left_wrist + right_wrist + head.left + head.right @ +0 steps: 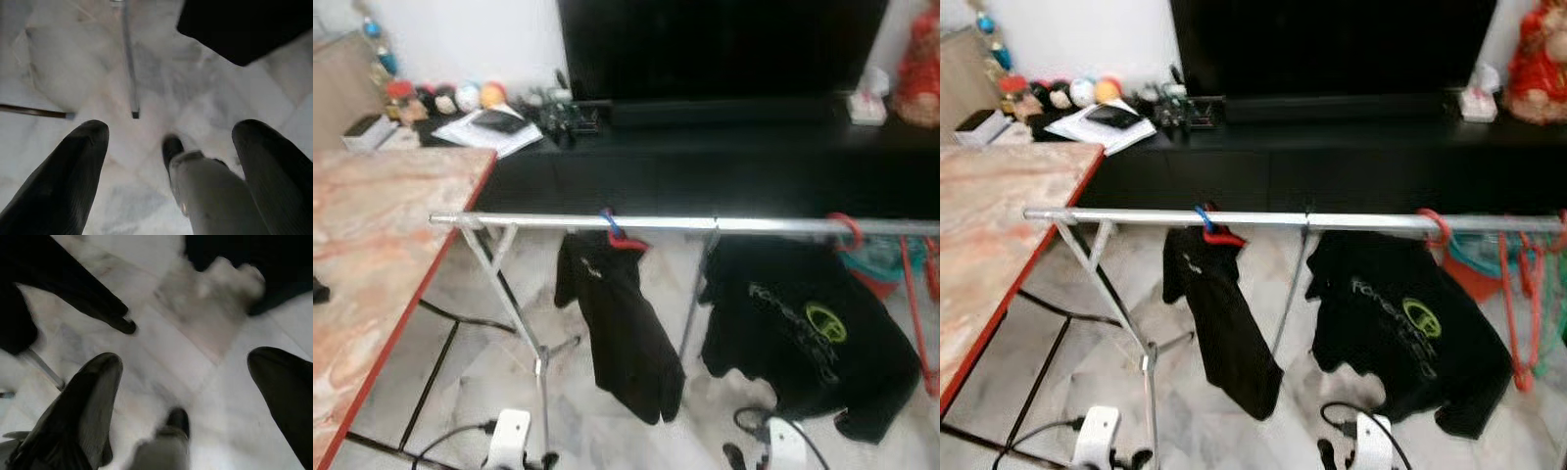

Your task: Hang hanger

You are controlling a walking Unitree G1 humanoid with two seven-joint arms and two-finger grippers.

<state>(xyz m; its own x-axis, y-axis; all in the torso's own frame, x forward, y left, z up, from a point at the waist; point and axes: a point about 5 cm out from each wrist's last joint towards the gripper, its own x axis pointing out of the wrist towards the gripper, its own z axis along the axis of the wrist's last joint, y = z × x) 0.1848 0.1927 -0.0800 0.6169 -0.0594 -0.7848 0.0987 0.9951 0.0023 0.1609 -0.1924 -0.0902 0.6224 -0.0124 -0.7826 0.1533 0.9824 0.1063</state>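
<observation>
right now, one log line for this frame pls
stage: hanger on rail | rail: two black shirts hung | left shirt on red hanger | left gripper open, low | right gripper open, low

Rail: a silver clothes rail [705, 224] runs level across the middle of the frame, on crossed silver legs [514, 308].
Left garment: a black shirt [622, 328] hangs from a red and blue hanger [619, 233] at centre.
Right garment: a black T-shirt with a green logo [808, 338] hangs at right on a red hanger hook [847, 230].
Spare hangers: red hangers [918, 304] at the right edge.
Table: marble-patterned top with a red edge [382, 255], at left.
Background: black cabinet [724, 162] with a dark screen [720, 49] at top; papers [489, 130] at upper left.
Floor: pale marble tiles [460, 382].
</observation>
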